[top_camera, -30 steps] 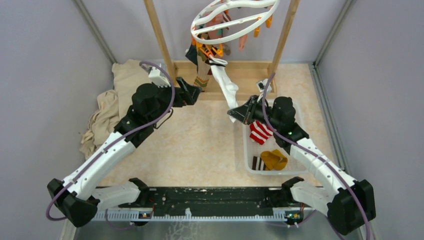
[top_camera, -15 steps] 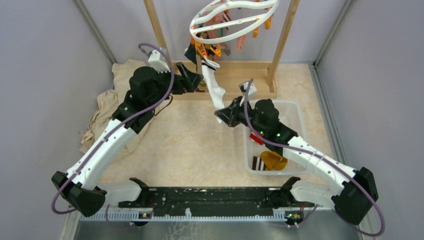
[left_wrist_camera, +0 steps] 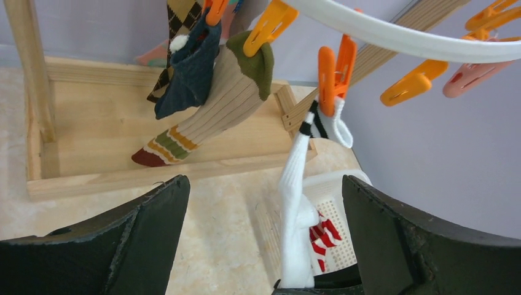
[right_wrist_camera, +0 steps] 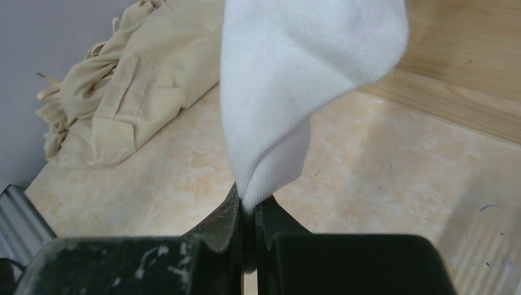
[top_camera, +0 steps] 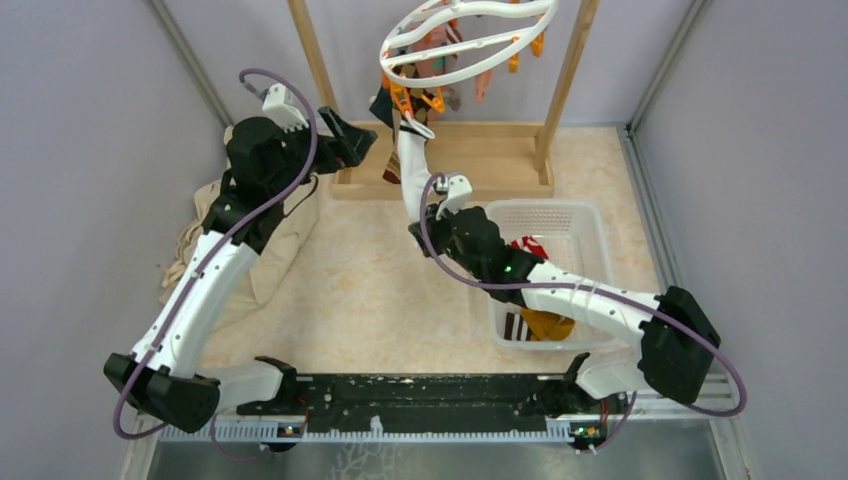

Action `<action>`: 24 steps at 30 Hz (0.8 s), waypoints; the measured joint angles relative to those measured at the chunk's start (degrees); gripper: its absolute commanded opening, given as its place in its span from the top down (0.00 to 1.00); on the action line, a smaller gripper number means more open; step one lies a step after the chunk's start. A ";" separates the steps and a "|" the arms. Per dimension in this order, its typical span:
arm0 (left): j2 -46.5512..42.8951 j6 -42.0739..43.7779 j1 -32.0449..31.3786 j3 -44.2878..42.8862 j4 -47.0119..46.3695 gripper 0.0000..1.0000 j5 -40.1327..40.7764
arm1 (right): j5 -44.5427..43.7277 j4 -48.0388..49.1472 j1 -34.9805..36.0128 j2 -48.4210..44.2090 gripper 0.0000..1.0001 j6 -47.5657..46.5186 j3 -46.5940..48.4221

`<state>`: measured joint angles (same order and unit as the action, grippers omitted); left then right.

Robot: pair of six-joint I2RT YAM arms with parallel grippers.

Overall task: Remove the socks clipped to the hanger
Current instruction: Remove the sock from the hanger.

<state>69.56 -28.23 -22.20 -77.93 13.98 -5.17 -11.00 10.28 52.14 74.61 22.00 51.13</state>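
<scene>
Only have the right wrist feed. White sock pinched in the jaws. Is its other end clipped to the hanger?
Observer: Yes. The white sock hangs by its cuff from an orange clip on the hanger.
Operator: Left gripper doing anything?
Observer: The left gripper is open and holds nothing, raised by the left post of the wooden frame.
Operator: Where's the drop spot?
Observer: The basket sits just right of the held sock. A red-white striped sock and a mustard sock lie in it.
</scene>
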 measured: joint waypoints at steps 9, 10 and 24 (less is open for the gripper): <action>3.52 -2.21 0.57 -2.82 -4.42 0.05 -5.92 | -12.46 0.37 3.56 5.86 1.00 -4.09 5.31; 4.31 -2.64 0.57 -3.08 -5.07 0.05 -6.62 | -13.62 0.26 3.87 6.38 1.00 -4.61 6.05; 13.40 -3.61 -2.32 -11.04 -7.45 0.10 -6.25 | -21.22 1.29 5.22 7.74 1.00 -9.05 7.28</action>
<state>82.96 -31.83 -24.51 -88.97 6.52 -11.42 -32.23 11.57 57.36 82.35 12.95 58.41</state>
